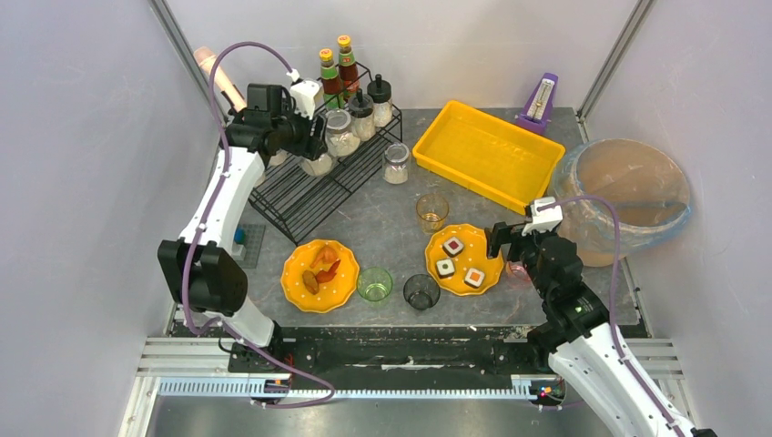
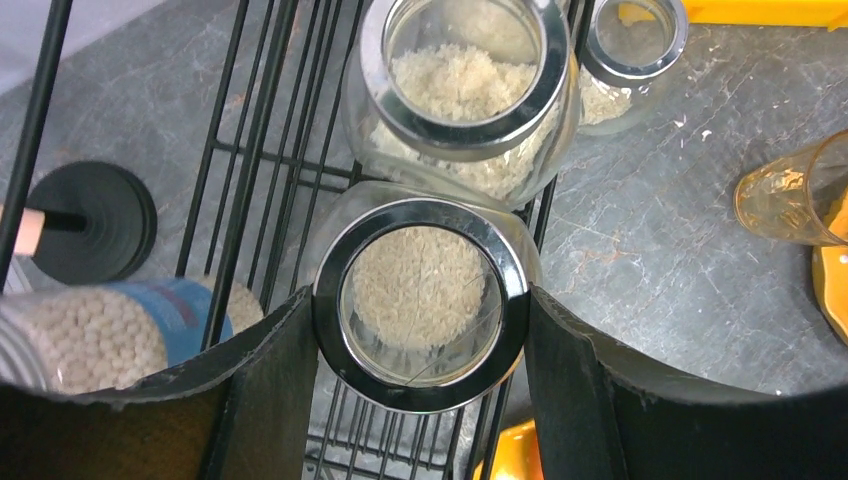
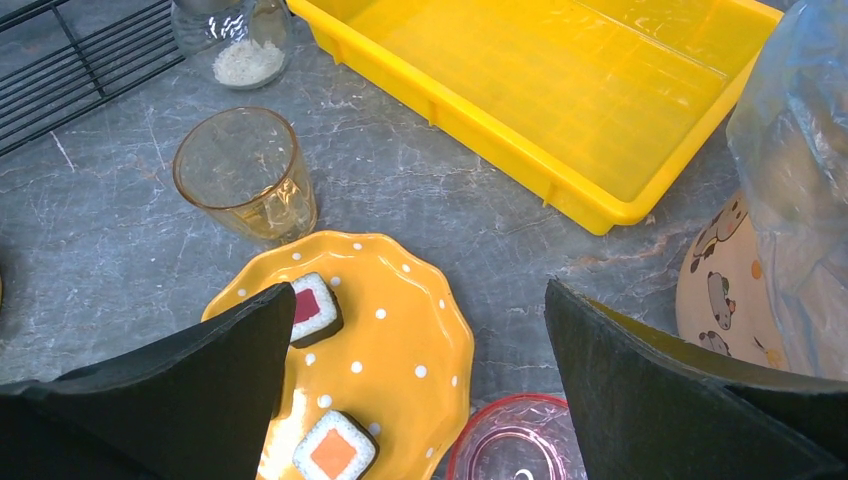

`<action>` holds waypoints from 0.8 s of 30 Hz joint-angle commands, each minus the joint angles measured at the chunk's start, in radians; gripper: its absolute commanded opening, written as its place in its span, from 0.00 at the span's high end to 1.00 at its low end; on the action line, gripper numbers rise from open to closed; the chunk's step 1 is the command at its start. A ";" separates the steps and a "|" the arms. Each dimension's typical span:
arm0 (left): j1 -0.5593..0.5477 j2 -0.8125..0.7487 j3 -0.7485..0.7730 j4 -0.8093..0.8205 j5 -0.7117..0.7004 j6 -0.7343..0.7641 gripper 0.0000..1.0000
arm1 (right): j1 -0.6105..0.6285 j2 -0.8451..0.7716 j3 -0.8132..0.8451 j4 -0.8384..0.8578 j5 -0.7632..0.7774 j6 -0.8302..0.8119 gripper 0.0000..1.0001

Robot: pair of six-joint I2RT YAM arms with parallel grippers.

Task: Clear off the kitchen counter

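Gripping a grain jar at the rack

Clamps, with the left gripper (image 2: 420, 305), a chrome-rimmed grain jar (image 2: 418, 285) at the black wire rack (image 1: 300, 196); spreads the right gripper (image 3: 418, 290) wide over a dotted yellow plate (image 3: 400, 350). Shows the kitchen counter (image 1: 382, 228) beneath, dark grey and veined, bearing rack, plate and yellow tray (image 1: 487, 155) — blue label (image 2: 185, 305) on a neighbouring jar too blurred to read

I see the left arm (image 1: 218, 196) and right arm (image 1: 605, 373) as white shells with black joint housings (image 1: 202, 273), a purple cable (image 1: 228, 64) trailing each. Each wrist carries a white camera block (image 1: 306, 93); the left hand (image 2: 420, 300) and right hand (image 3: 415, 300) show broad matte-black fingers (image 2: 255, 400).
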 commanded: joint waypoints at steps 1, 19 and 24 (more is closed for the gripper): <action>0.005 0.005 0.012 0.090 0.059 0.088 0.45 | 0.001 0.011 0.026 0.042 -0.009 -0.020 0.02; 0.004 -0.058 0.011 0.109 0.039 0.069 0.07 | 0.002 0.026 0.035 0.048 -0.033 -0.039 0.02; -0.030 -0.140 0.007 0.119 0.035 0.050 0.07 | 0.002 0.013 0.037 0.039 -0.027 -0.040 0.02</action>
